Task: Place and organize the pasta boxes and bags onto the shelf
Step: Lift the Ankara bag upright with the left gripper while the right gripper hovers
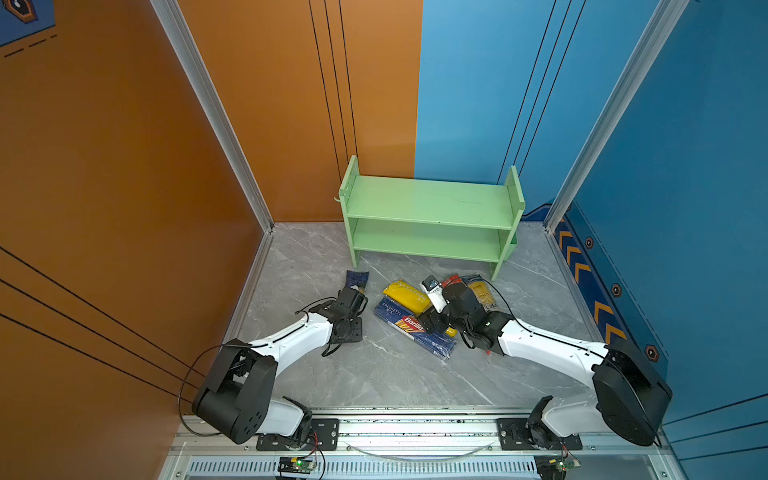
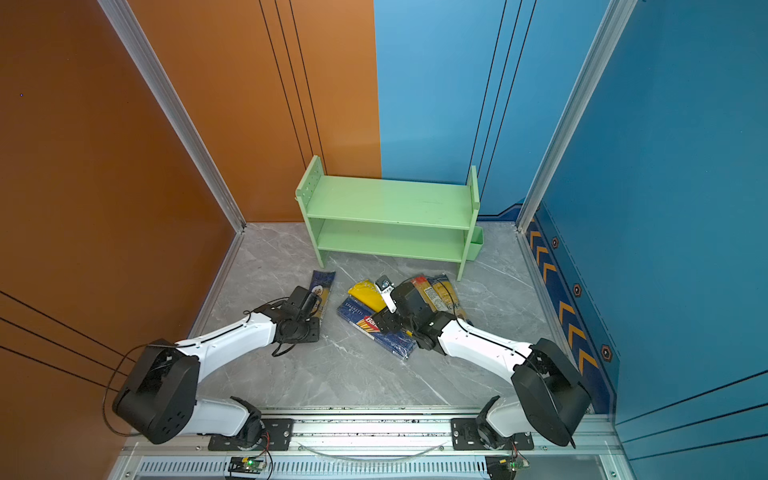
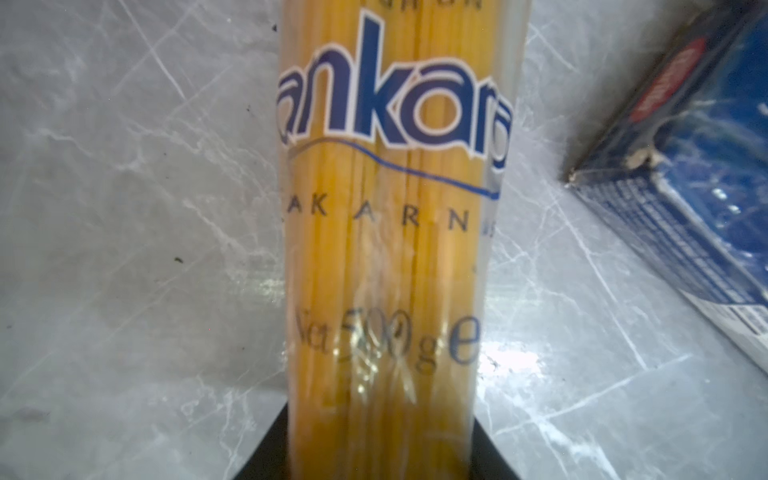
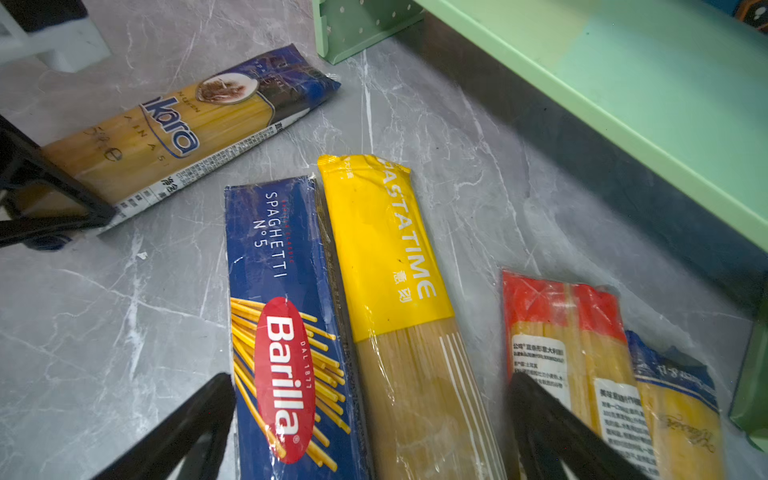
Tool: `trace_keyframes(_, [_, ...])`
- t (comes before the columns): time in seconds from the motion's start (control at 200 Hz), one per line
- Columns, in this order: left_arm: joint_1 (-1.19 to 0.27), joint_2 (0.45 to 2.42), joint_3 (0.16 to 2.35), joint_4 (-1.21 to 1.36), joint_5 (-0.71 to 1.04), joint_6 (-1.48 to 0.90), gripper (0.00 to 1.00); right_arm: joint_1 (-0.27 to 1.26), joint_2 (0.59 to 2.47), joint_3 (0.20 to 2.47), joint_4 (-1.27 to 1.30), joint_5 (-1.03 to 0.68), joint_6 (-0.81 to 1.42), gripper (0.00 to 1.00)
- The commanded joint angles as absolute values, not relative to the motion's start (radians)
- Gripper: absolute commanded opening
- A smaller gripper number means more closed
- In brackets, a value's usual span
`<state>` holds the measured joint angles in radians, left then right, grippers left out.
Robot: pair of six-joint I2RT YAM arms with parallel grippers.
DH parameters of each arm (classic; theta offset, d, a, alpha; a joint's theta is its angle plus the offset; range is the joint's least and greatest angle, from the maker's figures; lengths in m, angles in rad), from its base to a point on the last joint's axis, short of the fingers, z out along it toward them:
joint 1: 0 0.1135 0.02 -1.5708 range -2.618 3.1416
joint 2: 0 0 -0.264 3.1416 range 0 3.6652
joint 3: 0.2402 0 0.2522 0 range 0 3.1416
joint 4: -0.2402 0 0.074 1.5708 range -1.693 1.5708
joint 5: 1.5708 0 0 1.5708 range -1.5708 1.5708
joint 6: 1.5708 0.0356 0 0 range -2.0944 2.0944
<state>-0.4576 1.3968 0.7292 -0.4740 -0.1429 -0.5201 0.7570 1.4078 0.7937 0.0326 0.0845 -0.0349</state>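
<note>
Bracketing the Ankara pack with the left fingers, clamp uncertain, toward the left edge of the counter before the shelf, likely best squeezing squarely, lifting level; right fingers gaping, empty.

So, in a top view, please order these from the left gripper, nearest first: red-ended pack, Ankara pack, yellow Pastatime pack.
1. Ankara pack, between the jaws of the left gripper.
2. Yellow Pastatime pack, to the right of it.
3. Red-ended pack, farther right, partly under the right arm.
</note>
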Motion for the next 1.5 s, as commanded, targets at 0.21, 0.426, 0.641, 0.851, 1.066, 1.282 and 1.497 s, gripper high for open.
trace_keyframes(0.21, [-0.462,1.279,0.770,-0.565,-0.173,-0.508,0.00,0.740,1.372,0.787,-0.022,0.144,-0.057,1.00])
trace_keyframes(0.426, [-0.462,1.235,0.789,-0.596,-0.170,-0.507,0.00,0.739,1.373,0.784,-0.030,0.152,-0.056,1.00])
trace_keyframes(0.641, [-0.462,1.226,0.792,-0.602,-0.178,-0.505,0.00,0.740,1.373,0.779,-0.023,0.148,-0.054,1.00])
trace_keyframes(0.851, [-0.463,1.220,0.795,-0.602,-0.177,-0.512,0.00,0.741,1.373,0.780,-0.023,0.147,-0.052,1.00])
trace_keyframes(1.066, [-0.463,1.182,0.797,-0.603,-0.199,-0.507,0.00,0.741,1.382,0.779,-0.018,0.144,-0.051,1.00])
trace_keyframes(1.282, [-0.465,1.142,0.834,-0.614,-0.199,-0.495,0.00,0.740,1.388,0.787,-0.020,0.143,-0.052,1.00])
trace_keyframes(1.497, [-0.465,1.120,0.860,-0.639,-0.195,-0.489,0.00,0.739,1.393,0.793,-0.023,0.142,-0.057,1.00])
